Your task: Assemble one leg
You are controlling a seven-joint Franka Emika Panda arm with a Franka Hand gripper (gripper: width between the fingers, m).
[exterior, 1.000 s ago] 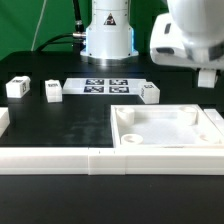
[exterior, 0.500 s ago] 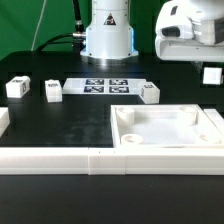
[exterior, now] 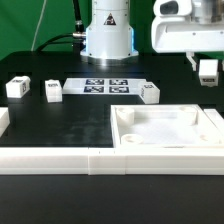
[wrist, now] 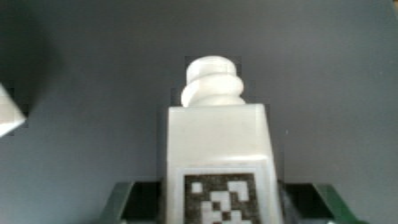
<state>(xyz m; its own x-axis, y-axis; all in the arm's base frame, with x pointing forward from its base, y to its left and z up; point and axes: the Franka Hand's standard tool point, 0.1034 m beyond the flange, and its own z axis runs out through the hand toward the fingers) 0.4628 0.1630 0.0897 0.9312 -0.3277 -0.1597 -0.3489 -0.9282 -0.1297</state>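
Note:
My gripper is at the exterior view's upper right, raised above the table and shut on a white leg. In the wrist view that leg fills the middle, its rounded screw tip pointing away and its tag between the jaws of my gripper. Three more legs lie on the table: two at the exterior view's left and one beside the marker board. The big white square tray-like part lies in front, below the held leg.
A long white rail runs along the front of the table. The robot's base stands behind the marker board. A white corner of some part shows at the wrist view's edge.
The gripper has lifted with the leg, which now hangs clearly above the table. Nothing else moved.

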